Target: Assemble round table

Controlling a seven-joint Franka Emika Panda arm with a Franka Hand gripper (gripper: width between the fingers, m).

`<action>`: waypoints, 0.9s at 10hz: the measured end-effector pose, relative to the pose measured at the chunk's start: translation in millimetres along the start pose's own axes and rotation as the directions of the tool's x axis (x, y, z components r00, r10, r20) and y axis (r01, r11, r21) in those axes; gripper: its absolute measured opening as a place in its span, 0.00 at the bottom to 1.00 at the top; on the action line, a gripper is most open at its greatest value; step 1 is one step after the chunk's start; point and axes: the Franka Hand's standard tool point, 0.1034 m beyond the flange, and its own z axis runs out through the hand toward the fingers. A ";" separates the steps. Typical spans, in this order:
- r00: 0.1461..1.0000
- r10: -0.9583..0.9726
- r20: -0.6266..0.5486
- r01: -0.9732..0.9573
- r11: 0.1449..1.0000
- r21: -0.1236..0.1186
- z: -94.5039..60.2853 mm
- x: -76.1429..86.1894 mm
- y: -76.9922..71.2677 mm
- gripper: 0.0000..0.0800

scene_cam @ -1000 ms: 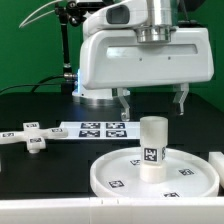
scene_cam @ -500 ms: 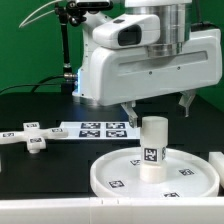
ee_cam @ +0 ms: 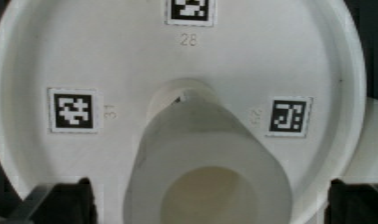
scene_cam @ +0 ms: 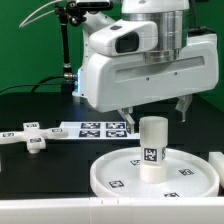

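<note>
The large white round disc (scene_cam: 155,176) lies flat on the black table at the front. The short cylinder leg (scene_cam: 152,148) stands upright on its middle and bears a square tag. My gripper (scene_cam: 153,106) hangs open just above and behind the leg top, one finger on each side, touching nothing. In the wrist view the leg's top (ee_cam: 207,195) fills the space between my dark fingertips (ee_cam: 65,203), with the disc (ee_cam: 97,60) and its tags beyond. The cross-shaped base (scene_cam: 28,137) lies loose on the table at the exterior view's left.
The marker board (scene_cam: 95,129) lies flat on the table behind the disc. The robot's big white body (scene_cam: 150,65) stands above it. A black stand with cables (scene_cam: 68,45) rises at the back, on the exterior view's left.
The arm's head has turned and shifted slightly toward the exterior view's right. The gripper stays open above the leg. The disc, leg and base have not moved.
</note>
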 end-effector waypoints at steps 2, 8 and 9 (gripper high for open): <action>1.000 -0.010 0.000 0.010 1.000 -0.001 2.4 -0.9 3.3 0.81; 1.000 -0.020 -0.001 0.020 1.000 -0.001 3.8 -1.6 6.2 0.81; 1.000 -0.020 0.000 0.020 1.000 -0.001 4.7 -1.9 6.2 0.67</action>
